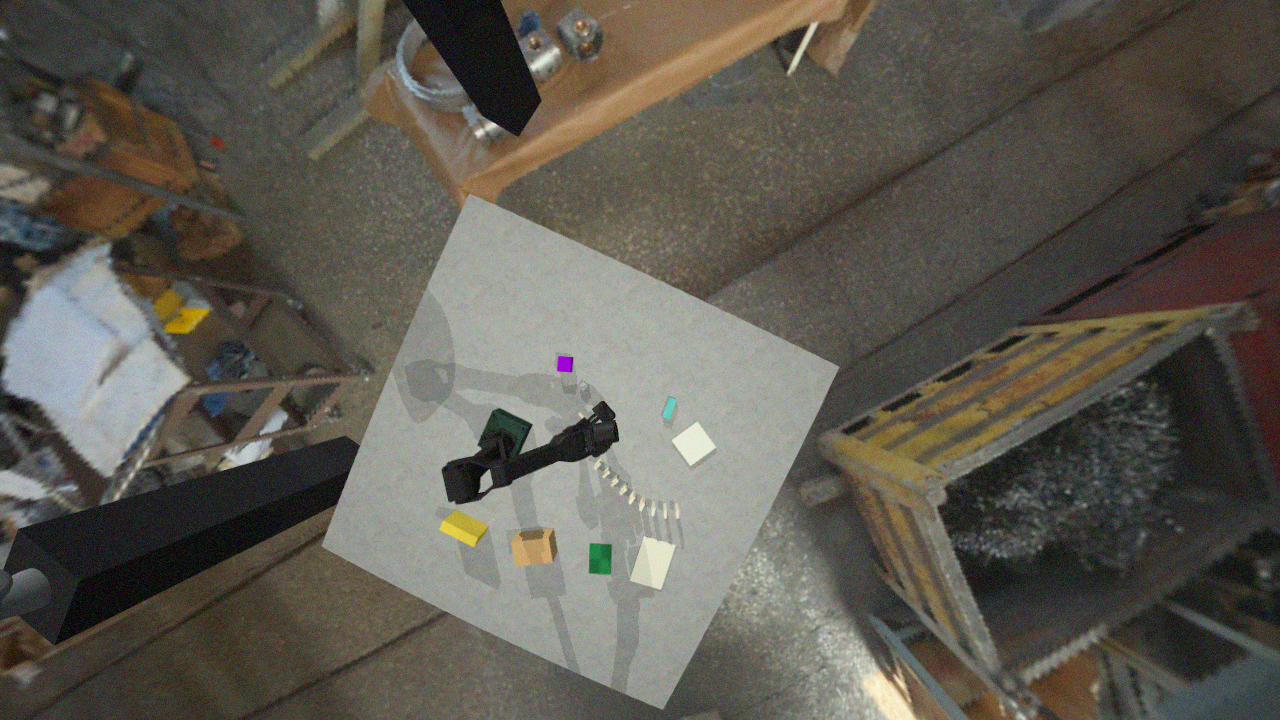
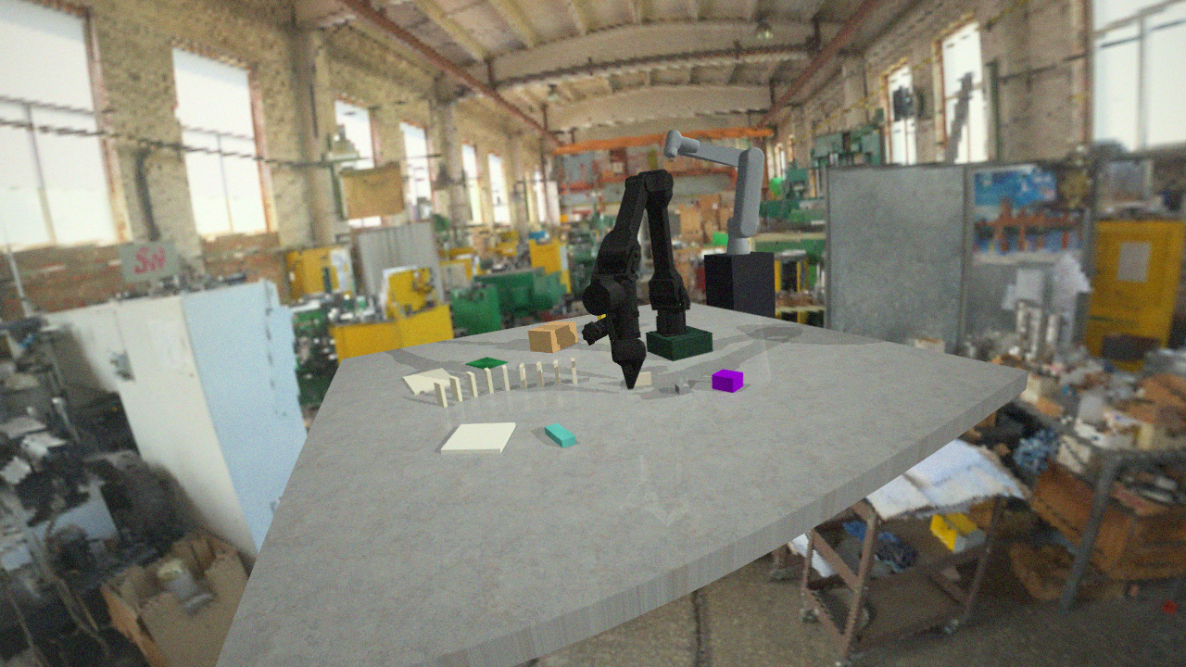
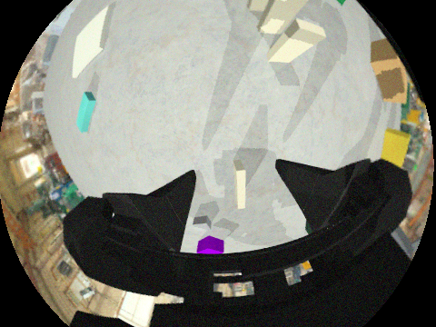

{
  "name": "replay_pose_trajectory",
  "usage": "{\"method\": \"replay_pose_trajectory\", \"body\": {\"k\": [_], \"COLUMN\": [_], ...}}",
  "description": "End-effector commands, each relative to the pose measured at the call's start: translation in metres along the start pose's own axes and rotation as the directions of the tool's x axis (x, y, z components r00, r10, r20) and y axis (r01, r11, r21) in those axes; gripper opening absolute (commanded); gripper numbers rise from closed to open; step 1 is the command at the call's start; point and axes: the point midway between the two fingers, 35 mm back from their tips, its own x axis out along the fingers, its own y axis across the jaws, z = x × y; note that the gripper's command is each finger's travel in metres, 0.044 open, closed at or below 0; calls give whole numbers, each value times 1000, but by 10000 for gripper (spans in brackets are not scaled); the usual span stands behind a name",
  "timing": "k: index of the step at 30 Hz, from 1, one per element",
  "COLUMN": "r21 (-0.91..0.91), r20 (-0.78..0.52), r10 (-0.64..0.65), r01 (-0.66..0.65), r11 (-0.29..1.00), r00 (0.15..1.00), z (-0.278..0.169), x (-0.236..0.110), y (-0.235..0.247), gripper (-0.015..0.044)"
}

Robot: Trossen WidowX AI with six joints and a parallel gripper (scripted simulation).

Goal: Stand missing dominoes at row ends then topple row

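Grey square table [image 1: 501, 268], tilted as a diamond in the top view, its corners at upper centre, right, bottom and left of the frame. Most bare surface lies in the upper half of the diamond and along the lower left edge; the objects crowd the centre and lower part. Row of standing cream dominoes [image 1: 637, 497] curves from the frame's centre down and to the right, ending just above a pale cream slab [image 1: 652, 562]. Beside that slab, to the left: a green tile [image 1: 599, 557], a tan box [image 1: 533, 546], a yellow block [image 1: 463, 527], all near the lower left edge. Right of the row: a white flat square [image 1: 693, 443] and a small teal block [image 1: 668, 408], well apart from the dominoes. Above centre: a purple cube [image 1: 563, 362]. Arm stands on a dark green base [image 1: 517, 420] left of centre and reaches right toward the upper end of the row. Gripper [image 3: 238, 178] points down at the table, fingers spread wide and released, grasping nothing. One loose cream domino [image 3: 242, 189] lies flat on the table in the gap between the fingers in the wrist view; whether either finger touches it cannot be told. In the exterior view the gripper tip [image 2: 630, 377] sits low over the table, right of the row's near end, with the lying domino [image 2: 643, 378] just beside it and a small grey piece [image 2: 682, 386] between it and the purple cube.
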Motion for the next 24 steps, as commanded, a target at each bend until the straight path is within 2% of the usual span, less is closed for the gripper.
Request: {"method": "replay_pose_trajectory", "body": {"k": [1, 5, 21, 24], "r21": [2, 2, 2, 2], "r20": [-3, -3, -3, -3], "r10": [-6, -6, -6, -6], "r01": [6, 6, 6, 6], "r11": [1000, 1000, 1000, 1000], "r00": [1000, 1000, 1000, 1000], "z": [-1, -1, -1, -1], "x": [6, 6, 6, 6], "y": [-2, -2, -2, -2], "gripper": [440, 440, 21, 21]}}
